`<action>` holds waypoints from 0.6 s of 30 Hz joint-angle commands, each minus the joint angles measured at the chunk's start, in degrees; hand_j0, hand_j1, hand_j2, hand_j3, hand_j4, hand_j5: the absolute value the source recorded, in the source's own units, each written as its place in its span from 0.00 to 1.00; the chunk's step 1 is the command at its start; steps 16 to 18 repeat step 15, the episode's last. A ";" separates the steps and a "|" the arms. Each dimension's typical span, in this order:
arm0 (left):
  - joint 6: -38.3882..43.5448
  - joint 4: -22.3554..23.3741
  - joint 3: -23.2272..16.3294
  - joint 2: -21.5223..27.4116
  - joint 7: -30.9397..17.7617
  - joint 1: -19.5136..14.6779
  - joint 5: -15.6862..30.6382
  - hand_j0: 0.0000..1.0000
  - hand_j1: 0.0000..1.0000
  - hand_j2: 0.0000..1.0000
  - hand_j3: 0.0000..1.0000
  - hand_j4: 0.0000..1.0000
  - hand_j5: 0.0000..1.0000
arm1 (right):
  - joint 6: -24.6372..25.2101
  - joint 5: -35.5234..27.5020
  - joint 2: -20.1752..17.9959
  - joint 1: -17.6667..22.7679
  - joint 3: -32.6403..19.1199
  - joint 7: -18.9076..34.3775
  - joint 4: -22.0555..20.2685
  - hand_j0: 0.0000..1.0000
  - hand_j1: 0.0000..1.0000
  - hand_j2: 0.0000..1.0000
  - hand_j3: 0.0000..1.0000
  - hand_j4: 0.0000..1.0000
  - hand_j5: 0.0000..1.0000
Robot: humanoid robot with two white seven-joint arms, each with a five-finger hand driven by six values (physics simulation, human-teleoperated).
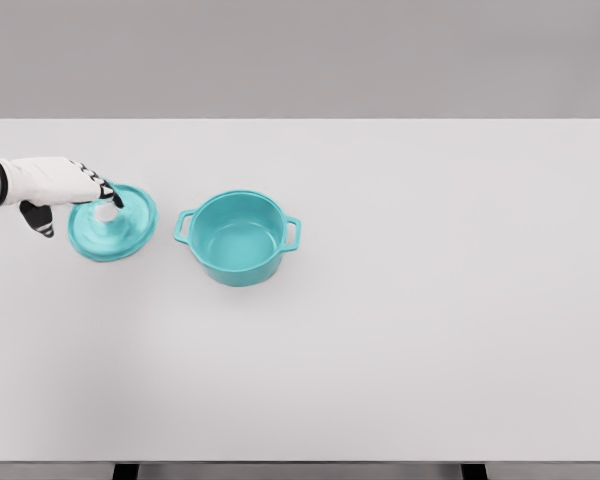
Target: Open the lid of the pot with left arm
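The left hand (80, 190), white with dark finger marks, is seen at the middle left of the frame, with its fingers spread open at the small pale knob (108, 208) of the round teal lid (112, 224). The lid looks to be set down on the white table (400, 330), a little tipped, just left of the open teal pot with two side handles (238, 238). Lid and pot are kept apart; the pot is seen empty.

The job looks nearly done. To finish well, the hand should leave the knob slowly, so the lid is not dragged or flipped. The fingers should be kept spread, and the hand lifted straight up and away. The lid should not be pushed toward the pot. The right hand is not seen.
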 commanded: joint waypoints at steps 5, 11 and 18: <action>0.12 2.46 0.16 -0.83 0.10 0.18 0.58 1.00 1.00 1.00 1.00 1.00 1.00 | 0.00 -0.01 -0.01 0.00 0.02 0.02 0.02 1.00 1.00 1.00 1.00 1.00 1.00; 0.12 13.88 1.65 -1.10 0.28 0.00 6.11 1.00 1.00 1.00 1.00 1.00 1.00 | -0.09 -0.01 -0.01 0.00 0.02 0.02 0.02 1.00 1.00 1.00 1.00 1.00 1.00; 0.12 17.57 2.45 -1.71 0.37 0.00 8.40 1.00 1.00 1.00 1.00 1.00 1.00 | 0.00 -0.01 -0.01 0.00 0.02 0.02 0.02 1.00 1.00 1.00 1.00 1.00 1.00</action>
